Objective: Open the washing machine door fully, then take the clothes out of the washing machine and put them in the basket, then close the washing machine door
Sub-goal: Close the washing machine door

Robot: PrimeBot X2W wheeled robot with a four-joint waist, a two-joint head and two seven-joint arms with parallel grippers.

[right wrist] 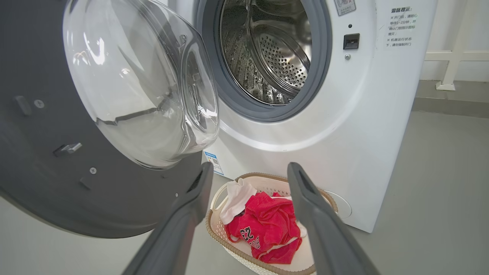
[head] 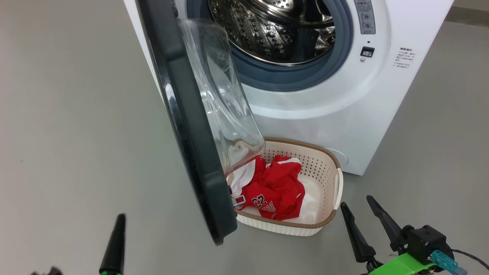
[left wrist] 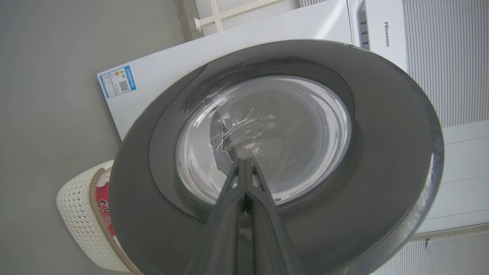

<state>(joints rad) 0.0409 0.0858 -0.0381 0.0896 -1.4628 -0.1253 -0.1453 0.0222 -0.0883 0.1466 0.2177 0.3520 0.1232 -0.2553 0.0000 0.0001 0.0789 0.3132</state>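
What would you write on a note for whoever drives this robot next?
Left gripper: jaws shut, empty, aimed at the outer face of the round, glossy black-rimmed glass door.
Right gripper: jaws open, empty, right of the cream perforated plastic basket.
Red jersey clothes lie in the basket before the big white washing machine.
Done: door open, steel drum looks empty.
To do: close the door.

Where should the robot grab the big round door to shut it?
Probably the black rim at the free end of the washing machine door, nearest the robot, coming from its outer face on the robot's left. The glass bowl bulging from the inner face is smooth, with no edge.
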